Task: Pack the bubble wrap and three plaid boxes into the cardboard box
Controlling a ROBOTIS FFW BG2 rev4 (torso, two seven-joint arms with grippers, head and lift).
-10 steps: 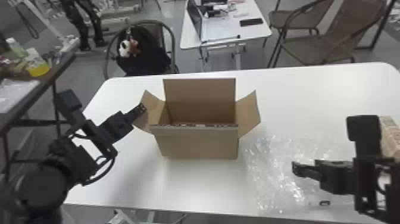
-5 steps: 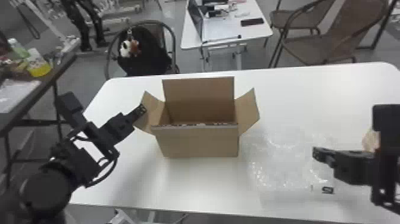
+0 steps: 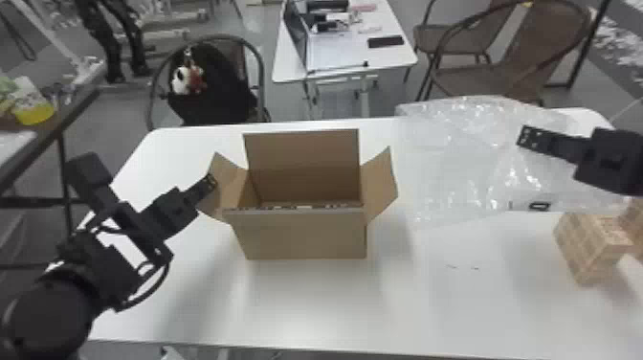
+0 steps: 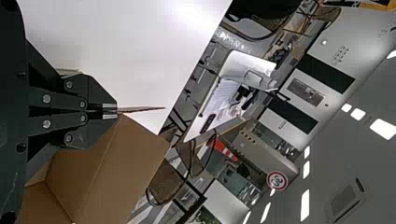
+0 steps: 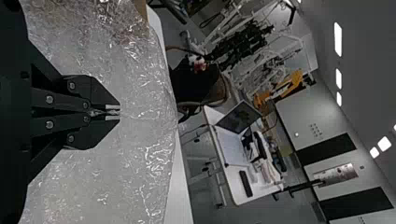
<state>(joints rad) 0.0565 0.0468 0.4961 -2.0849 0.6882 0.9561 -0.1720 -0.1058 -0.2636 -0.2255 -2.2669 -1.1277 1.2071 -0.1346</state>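
- While the cardboard box point(image 3: 299, 234) stands open on the white table point(image 3: 306, 306), its far flap point(image 3: 301, 153) rises upright and its side flaps lean outward.
- The bubble wrap point(image 3: 459, 163) is spread wide to the right of the box, outside it; in the head view its upper edge overlaps the table's far edge.
- The right gripper point(image 3: 524, 136) is clenched on the bubble wrap; in the right wrist view a bunched bit of the sheet sits pinched between the fingers of the right gripper point(image 5: 119, 112).
- The left gripper point(image 3: 209, 181) is at the box's left flap point(image 3: 229, 179); in the left wrist view the left gripper point(image 4: 116, 111) has that flap's edge nipped between its tips.
- One plaid box point(image 3: 586, 244) rests on the table near its right side, outside the cardboard box, and part of another point(image 3: 634, 222) shows just beside it.
- Behind the table, a smaller table point(image 3: 387, 62) bears a laptop point(image 3: 295, 36), with a black bag point(image 3: 215, 91) on a chair point(image 3: 262, 72) to its left.
- Over on the left, a yellow tub point(image 3: 36, 112) sits on a dark side table point(image 3: 76, 105).
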